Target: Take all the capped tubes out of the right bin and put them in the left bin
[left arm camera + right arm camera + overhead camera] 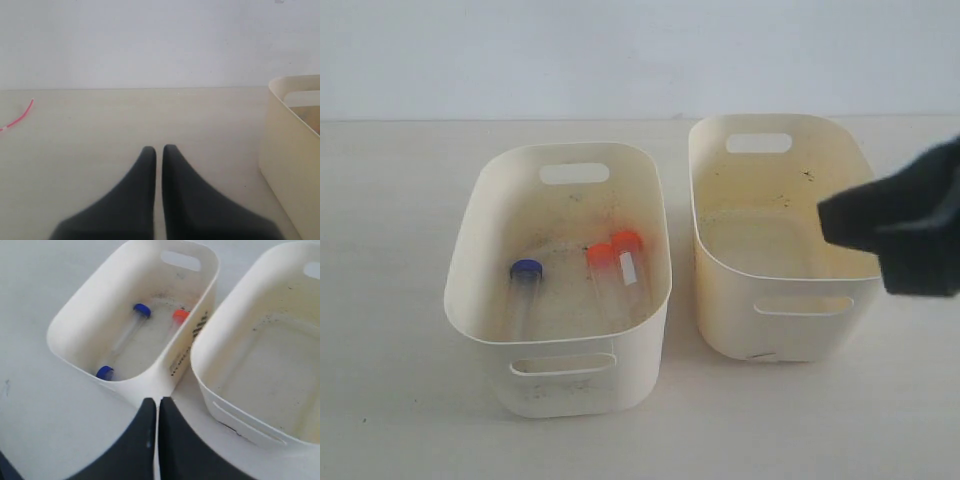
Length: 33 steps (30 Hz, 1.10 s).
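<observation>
Four capped tubes lie in the whiter left bin [570, 375]: two blue-capped [526, 269] and two orange-capped [601, 255], one of which carries a white label [628, 268]. In the right wrist view that bin [75, 315] shows two blue caps [142, 310] [105, 372] and one orange cap [180, 315]. The yellowish right bin [790, 322] [235, 410] shows only dark specks inside. My right gripper [835, 222] [157, 401] hangs shut and empty above the right bin's front right corner. My left gripper [159, 149] is shut and empty over bare table, out of the exterior view.
The two bins stand side by side on a pale tabletop, close together. A bin wall [287, 165] rises beside the left gripper. A thin pink cord [20, 117] lies on the table on the far side from that wall.
</observation>
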Tool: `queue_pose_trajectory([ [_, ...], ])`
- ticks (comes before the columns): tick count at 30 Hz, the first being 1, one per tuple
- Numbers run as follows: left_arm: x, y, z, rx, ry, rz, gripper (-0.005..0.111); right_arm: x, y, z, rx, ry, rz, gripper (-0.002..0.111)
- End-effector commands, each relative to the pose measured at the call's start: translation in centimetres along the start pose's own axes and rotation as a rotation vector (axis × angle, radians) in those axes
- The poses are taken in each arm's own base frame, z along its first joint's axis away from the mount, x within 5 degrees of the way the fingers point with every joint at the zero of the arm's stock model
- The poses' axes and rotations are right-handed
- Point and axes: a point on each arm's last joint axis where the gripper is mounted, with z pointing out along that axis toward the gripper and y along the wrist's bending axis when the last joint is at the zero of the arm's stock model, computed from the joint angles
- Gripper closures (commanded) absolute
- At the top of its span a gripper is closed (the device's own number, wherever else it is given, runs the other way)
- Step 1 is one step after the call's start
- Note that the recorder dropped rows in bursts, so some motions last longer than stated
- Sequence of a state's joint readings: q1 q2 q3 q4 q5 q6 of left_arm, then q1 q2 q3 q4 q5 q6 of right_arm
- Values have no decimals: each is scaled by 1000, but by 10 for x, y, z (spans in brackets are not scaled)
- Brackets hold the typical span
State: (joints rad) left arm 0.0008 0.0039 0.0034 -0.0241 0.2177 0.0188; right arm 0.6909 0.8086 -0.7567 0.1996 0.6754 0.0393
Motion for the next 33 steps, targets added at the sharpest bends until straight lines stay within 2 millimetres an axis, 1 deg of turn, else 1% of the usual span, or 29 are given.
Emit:
queue_pose_trajectory([
  [1,-2,0,-1,0,-16,-4,103,39,-25,2,81,-126,127,107],
  [4,-2,0,-1,0,-16,-4,103,62,-39,-1,144,-163,224,107],
  [8,-2,0,-1,0,-16,-4,103,88,-50,-12,242,-249,272,107],
  [12,-2,0,-1,0,-16,-4,103,109,-53,-23,316,-378,282,107],
  [15,-2,0,-1,0,-16,-4,103,122,-54,-27,362,-456,289,107],
  [16,-2,0,-1,0,-16,-4,103,130,-55,-28,389,-500,290,107],
  [20,-2,0,-1,0,-16,-4,103,147,-59,-26,447,-643,276,107],
  [25,-2,0,-1,0,-18,-4,103,166,-70,-8,473,-609,303,107],
  [26,-2,0,-1,0,-18,-4,103,165,-70,-8,477,-628,299,107],
  [29,-2,0,-1,0,-18,-4,103,171,-70,-5,478,-548,301,107],
  [33,-2,0,-1,0,-16,-4,103,172,-70,-4,475,-536,306,107],
])
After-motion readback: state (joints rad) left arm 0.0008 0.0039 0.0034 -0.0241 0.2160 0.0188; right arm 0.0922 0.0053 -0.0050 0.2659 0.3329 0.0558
